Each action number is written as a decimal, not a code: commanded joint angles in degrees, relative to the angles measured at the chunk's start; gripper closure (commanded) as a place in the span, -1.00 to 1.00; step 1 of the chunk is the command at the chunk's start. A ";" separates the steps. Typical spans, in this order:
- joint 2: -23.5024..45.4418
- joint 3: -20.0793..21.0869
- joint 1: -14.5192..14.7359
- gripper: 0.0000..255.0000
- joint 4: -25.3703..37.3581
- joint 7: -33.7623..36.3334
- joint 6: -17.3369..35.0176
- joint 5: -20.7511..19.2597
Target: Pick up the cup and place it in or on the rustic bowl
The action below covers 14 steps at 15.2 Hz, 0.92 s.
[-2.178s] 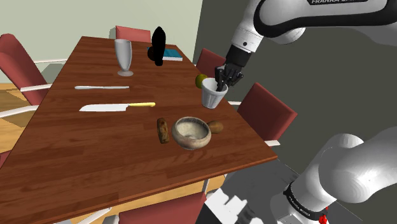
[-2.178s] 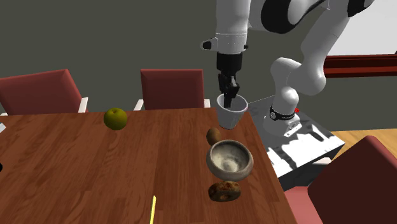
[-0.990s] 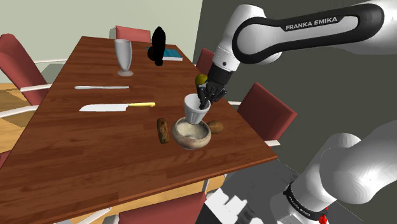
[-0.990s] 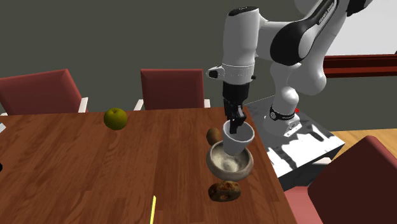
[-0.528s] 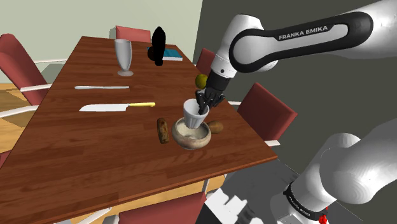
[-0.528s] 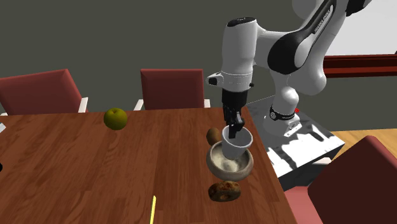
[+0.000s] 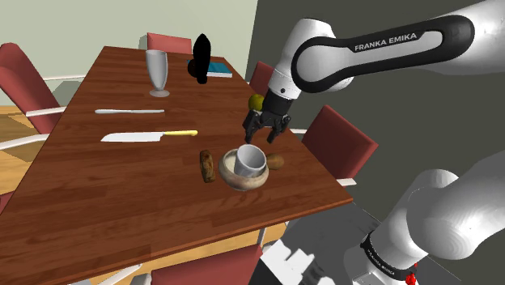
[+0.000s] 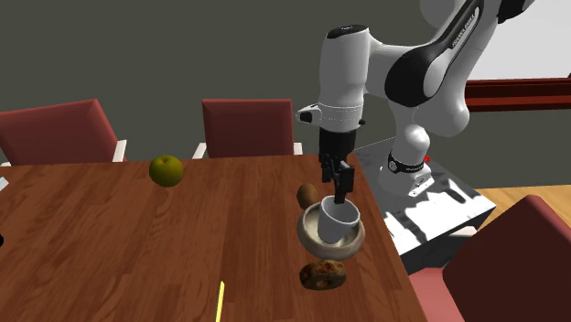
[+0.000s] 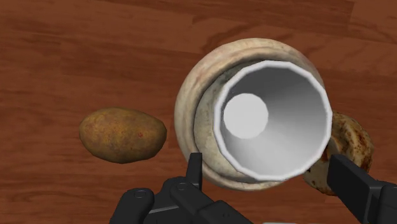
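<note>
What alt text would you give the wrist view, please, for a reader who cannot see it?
A white cup sits mouth-up in a beige bowl on a wooden table, seen from above. The open gripper hangs over it, its black fingers apart and clear of the cup. A potato lies beside the bowl; a mottled brown item peeks out opposite.

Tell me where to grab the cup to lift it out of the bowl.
Pinch the cup by its rim wall from above, one finger of the end effector inside, one outside. It sits mouth-up in the bowl, whose wall covers its lower sides, so only the rim is free.
</note>
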 commanded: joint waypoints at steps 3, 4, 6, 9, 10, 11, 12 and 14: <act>-0.98 -0.29 -0.18 -1.00 1.07 0.11 -2.07 -0.28; -1.86 -0.59 -0.36 -1.00 2.21 0.20 -4.13 -0.55; -3.21 -1.12 -0.66 -1.00 4.43 0.36 -7.76 -1.02; -3.21 -1.12 -0.66 -1.00 4.43 0.36 -7.76 -1.02; -3.21 -1.12 -0.66 -1.00 4.43 0.36 -7.76 -1.02; -3.21 -1.12 -0.66 -1.00 4.43 0.36 -7.76 -1.02; -3.21 -1.12 -0.66 -1.00 4.43 0.36 -7.76 -1.02; -3.21 -1.12 -0.66 -1.00 4.43 0.36 -7.76 -1.02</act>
